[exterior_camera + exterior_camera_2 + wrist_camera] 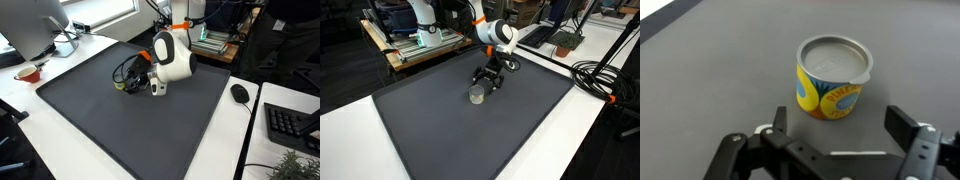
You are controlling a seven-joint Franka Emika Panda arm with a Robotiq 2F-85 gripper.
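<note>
A small tin can point(833, 78) with a yellow and blue label and a silver lid stands upright on the dark grey mat point(700, 80). In the wrist view my gripper point(840, 125) is open, its two black fingers spread wide, and the can stands just beyond them, not between them. In an exterior view the can point(476, 94) stands on the mat just below the gripper point(488, 82). In an exterior view the gripper point(135, 78) hangs low over the mat and partly hides the can.
The mat point(120, 120) lies on a white table. A monitor point(35, 25) and a red cup point(28, 73) stand at one side. A mouse point(240, 93) and keyboard point(290, 125) lie at the other. Black cables point(600, 75) lie off the mat's edge.
</note>
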